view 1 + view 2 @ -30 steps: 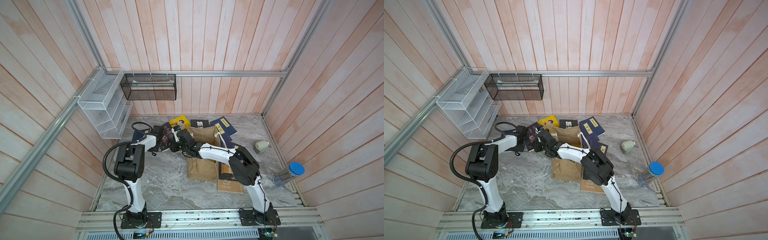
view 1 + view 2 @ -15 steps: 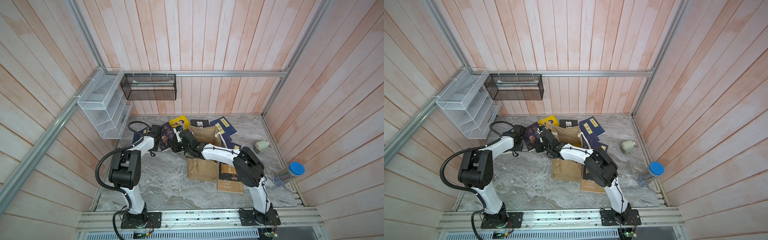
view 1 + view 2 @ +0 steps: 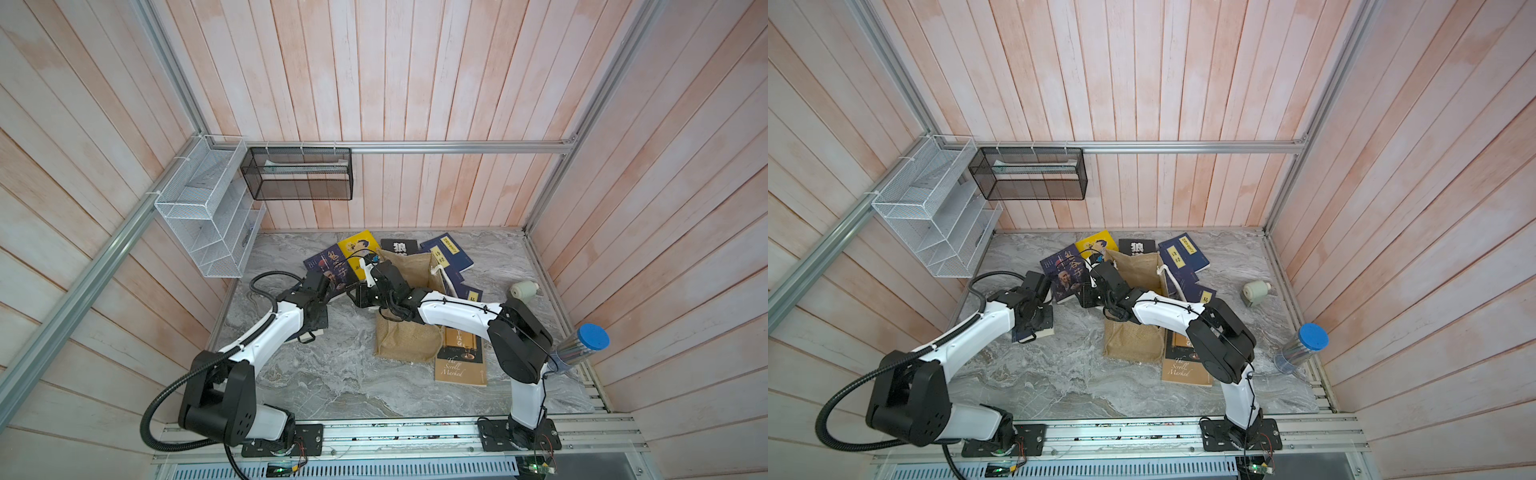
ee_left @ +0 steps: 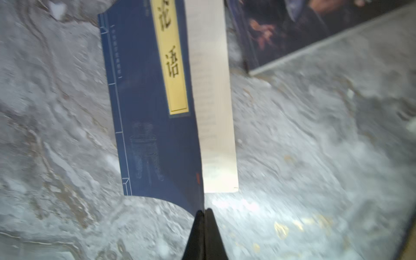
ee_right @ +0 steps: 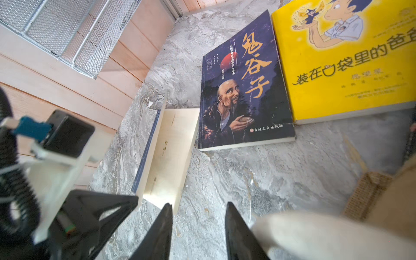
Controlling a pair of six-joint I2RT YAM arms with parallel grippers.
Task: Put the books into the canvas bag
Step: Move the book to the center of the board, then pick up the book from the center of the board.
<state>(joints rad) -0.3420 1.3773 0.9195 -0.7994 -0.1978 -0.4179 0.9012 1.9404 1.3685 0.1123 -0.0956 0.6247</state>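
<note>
My left gripper (image 4: pixel 203 210) is shut on the corner of a navy book's (image 4: pixel 146 108) cover. The cover has a yellow title label and is lifted off the cream pages (image 5: pixel 171 146). That book (image 3: pixel 311 332) hangs low over the marble floor, left of the canvas bag (image 3: pixel 407 336). The bag stands upright with its mouth open. My right gripper (image 5: pixel 197 206) is open and empty, just beside the book's lower page edge. In both top views it sits at the bag's left side (image 3: pixel 1086 297). Other books lie behind the bag: a dark portrait cover (image 3: pixel 330 270), a yellow cartoon one (image 3: pixel 359 247), a black one (image 3: pixel 399 246) and navy ones (image 3: pixel 446 251). A brown-and-black one (image 3: pixel 461 365) lies to the bag's right.
A white mesh shelf (image 3: pixel 208 216) and a black mesh basket (image 3: pixel 297 178) hang on the walls at the back left. A beige roll (image 3: pixel 524 289) lies by the right wall. A clear tube with a blue cap (image 3: pixel 582 345) stands near the right arm's elbow.
My left gripper has drawn back toward the front with the navy book's cover in it. The right gripper's jaws have stayed about as open as before; that arm has barely shifted.
</note>
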